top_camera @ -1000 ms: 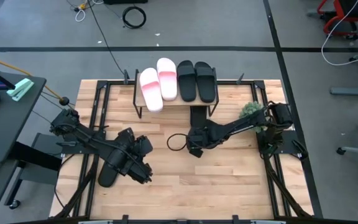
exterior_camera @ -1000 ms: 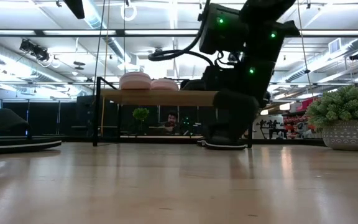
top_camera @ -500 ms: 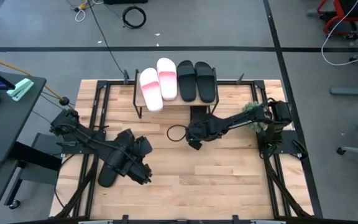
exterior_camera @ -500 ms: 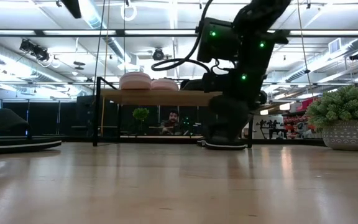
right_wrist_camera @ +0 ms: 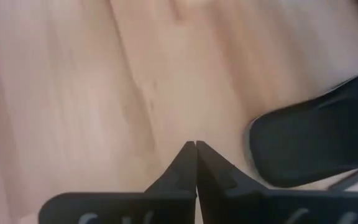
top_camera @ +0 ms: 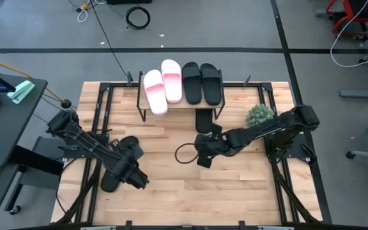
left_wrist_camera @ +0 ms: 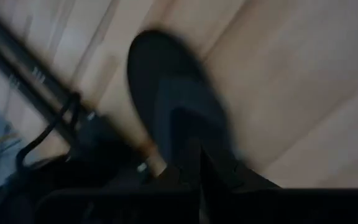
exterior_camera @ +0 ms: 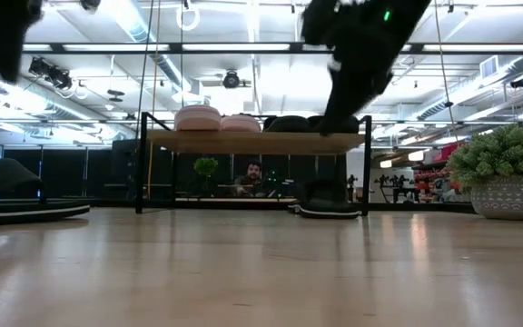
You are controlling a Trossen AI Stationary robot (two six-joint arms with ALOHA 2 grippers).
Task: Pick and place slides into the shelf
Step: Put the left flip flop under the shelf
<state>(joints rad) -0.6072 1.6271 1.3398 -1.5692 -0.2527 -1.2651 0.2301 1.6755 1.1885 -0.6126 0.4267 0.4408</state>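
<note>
High view first: the shelf [top_camera: 179, 96] stands at the far edge of the table [top_camera: 235, 191], and I'll place everything by it. On its wooden top sit four slides in a row, two pink slides [top_camera: 163, 85] on the left half and two black slides [top_camera: 202, 82] on the right half. A fifth black slide [top_camera: 204, 120] lies on the tabletop just in front of the shelf's right end, partly under it. The sixth black slide [top_camera: 112, 174] lies well out from the shelf, toward the near left corner of the table.

The right gripper [top_camera: 204, 156] hangs over bare wood a little in front of the shelf's right end, near the fifth slide but apart from it. In the right wrist view its fingertips [right_wrist_camera: 190, 155] meet in a point, closed on nothing, with the heel of that slide showing beside them.

The left gripper [top_camera: 135, 179] is over the sixth slide, far from the shelf; its fingers are closed.

A small green potted plant [top_camera: 259, 115] stands to the right of the shelf.
</note>
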